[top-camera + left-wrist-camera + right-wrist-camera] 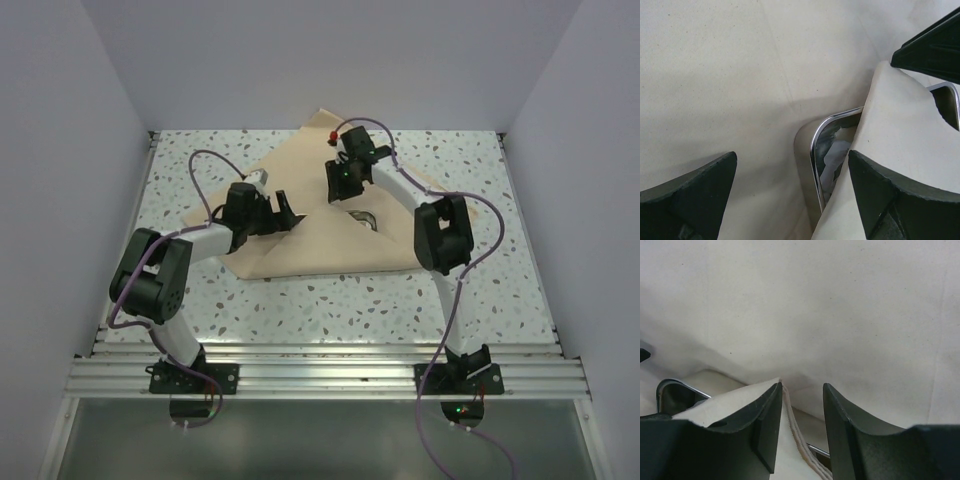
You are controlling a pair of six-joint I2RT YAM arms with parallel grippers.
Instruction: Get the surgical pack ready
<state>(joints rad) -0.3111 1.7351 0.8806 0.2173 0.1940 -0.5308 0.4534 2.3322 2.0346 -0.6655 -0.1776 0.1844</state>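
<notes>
Beige cloth [320, 255] draped over steel tray [816, 137] rim, left pincer [792, 155] wide, right pincer [802, 386] narrowly parted

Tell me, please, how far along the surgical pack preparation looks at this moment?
Done: the steel tray, white gauze inside, sits on the beige cloth. In hand: one cloth flap is draped partly over the tray; the right gripper is open at its hem, the left gripper open beside it. Left: the tray is only partly covered, and the far corner lies flat.
</notes>
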